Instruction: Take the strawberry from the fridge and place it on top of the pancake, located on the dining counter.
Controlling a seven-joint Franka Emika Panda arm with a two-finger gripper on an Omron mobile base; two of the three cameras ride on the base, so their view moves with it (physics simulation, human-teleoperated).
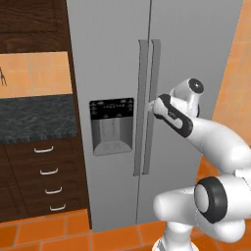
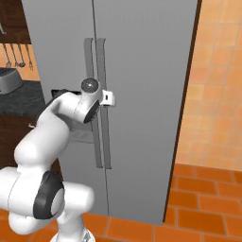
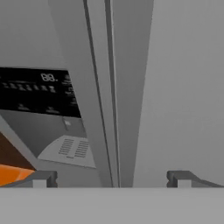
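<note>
The grey steel fridge [image 1: 112, 59] [image 2: 146, 118] stands with both doors closed. Its two long vertical handles [image 1: 148, 68] [image 2: 97, 61] meet at the centre seam. My gripper [image 1: 151, 105] [image 2: 110, 98] is right at the handles, about level with the black dispenser panel [image 1: 111, 109]. In the hand view the gripper [image 3: 113, 179] is open, its fingertips [image 3: 41, 179] set wide apart on either side of the handles [image 3: 103, 87], with nothing held. The strawberry is hidden behind the closed doors. The pancake and dining counter are out of view.
Dark wood drawers [image 1: 46, 176] under a black countertop [image 1: 37, 117] adjoin the fridge on the left. A toaster [image 2: 8, 80] and hanging utensils [image 2: 19, 56] sit there. An orange tiled wall [image 2: 217, 94] flanks the fridge on the right, above orange floor tiles [image 2: 203, 194].
</note>
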